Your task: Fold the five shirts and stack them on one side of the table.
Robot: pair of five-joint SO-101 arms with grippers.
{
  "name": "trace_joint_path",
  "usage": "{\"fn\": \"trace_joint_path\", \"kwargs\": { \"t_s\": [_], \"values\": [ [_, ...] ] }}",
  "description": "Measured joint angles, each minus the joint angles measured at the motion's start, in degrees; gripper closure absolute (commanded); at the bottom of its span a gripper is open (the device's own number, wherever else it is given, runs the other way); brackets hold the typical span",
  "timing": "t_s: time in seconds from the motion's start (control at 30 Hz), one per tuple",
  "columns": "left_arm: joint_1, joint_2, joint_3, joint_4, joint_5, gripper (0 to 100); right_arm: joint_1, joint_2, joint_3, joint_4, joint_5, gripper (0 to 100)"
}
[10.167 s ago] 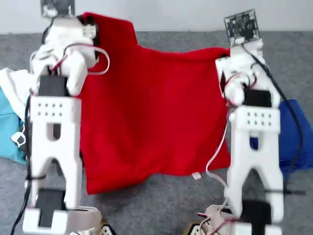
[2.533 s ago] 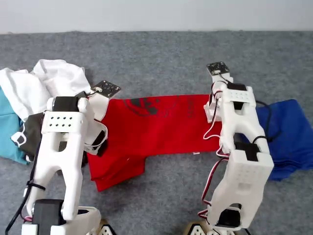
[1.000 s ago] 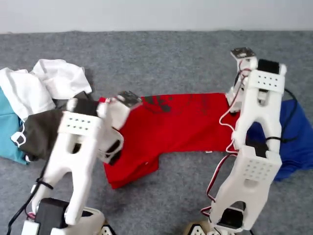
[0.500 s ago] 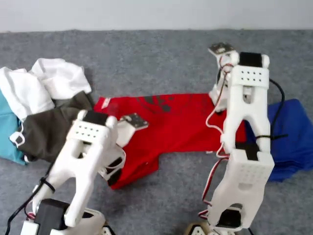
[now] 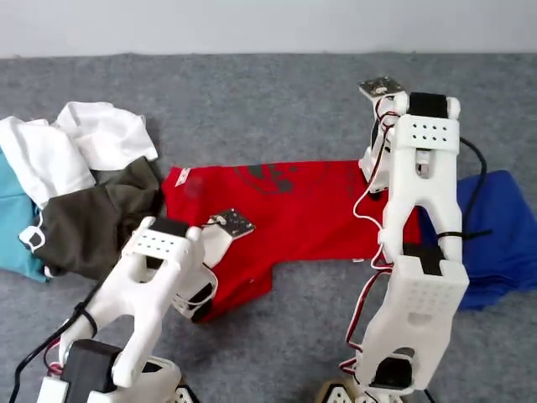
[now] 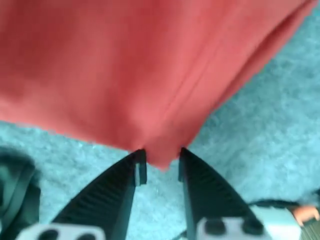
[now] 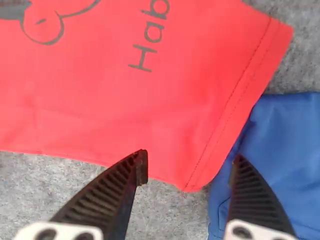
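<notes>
The left pincer (image 6: 160, 161) is parted around a corner of the red shirt (image 5: 294, 210), while the right pincer (image 7: 190, 169) hangs spread wide over that shirt's edge, beside the blue shirt (image 7: 272, 130).

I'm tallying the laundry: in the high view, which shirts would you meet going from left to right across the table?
teal shirt → dark grey shirt → red shirt → blue shirt. The white shirt spans the same stretch as the first two, so it is left out.
</notes>
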Motion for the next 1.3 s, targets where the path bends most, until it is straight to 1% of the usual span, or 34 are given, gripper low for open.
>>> {"fn": "trace_joint_path", "kwargs": {
  "t_s": [0.1,0.17,0.47,0.53,0.7,0.87,0.97,1.1,1.3],
  "values": [
    [0.0,0.0,2.3,-4.0,0.0,98,0.0,0.0,0.0,0.0,0.0,73.2],
    [0.0,0.0,3.2,-5.5,0.0,99,0.0,0.0,0.0,0.0,0.0,73.2],
    [0.0,-0.4,3.0,-6.2,0.0,99,0.0,0.0,0.0,0.0,0.0,73.2],
    [0.0,-0.4,1.3,-5.5,0.0,99,0.0,0.0,0.0,0.0,0.0,73.2],
    [0.0,-0.4,-6.9,0.6,0.0,99,0.0,0.0,0.0,0.0,-0.2,73.2],
    [0.0,-0.4,-14.2,2.3,0.0,99,0.0,0.0,2.6,0.0,-0.2,73.2],
    [0.0,-0.4,-16.7,0.7,0.0,99,0.0,0.0,6.2,0.0,-0.2,73.2],
    [0.0,-0.4,-17.0,-3.1,0.0,99,0.0,0.0,10.5,-0.6,-0.2,73.2],
    [0.0,-0.4,-17.0,-5.8,0.0,99,-1.5,0.0,12.3,-0.9,-0.3,73.2]
  ]
}}
